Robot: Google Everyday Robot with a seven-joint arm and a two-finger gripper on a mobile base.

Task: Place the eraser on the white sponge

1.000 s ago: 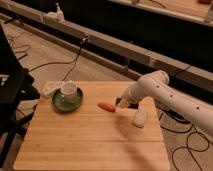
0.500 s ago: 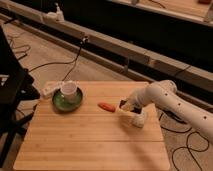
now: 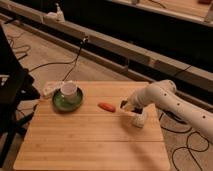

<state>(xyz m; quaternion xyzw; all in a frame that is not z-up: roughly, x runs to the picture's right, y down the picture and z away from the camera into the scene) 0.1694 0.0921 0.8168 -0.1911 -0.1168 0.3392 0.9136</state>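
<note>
The white sponge [image 3: 139, 119] is an off-white block on the right part of the wooden table [image 3: 90, 137]. My gripper [image 3: 125, 106] is at the end of the white arm [image 3: 165, 97], which reaches in from the right. The gripper is low over the table, just left of and above the sponge and close to it. A small dark patch shows at the gripper's tip. I cannot tell whether it is the black eraser, and no eraser lies apart on the table.
An orange-red oblong thing [image 3: 106, 106] lies just left of the gripper. A white cup [image 3: 69, 91] stands in a green dish [image 3: 60, 102] at the table's back left. Cables run over the floor around the table.
The arm's elbow has swung back and lower to the right. The gripper has shifted slightly right and down, staying by the sponge. The sponge, cup and orange-red thing have not moved.
</note>
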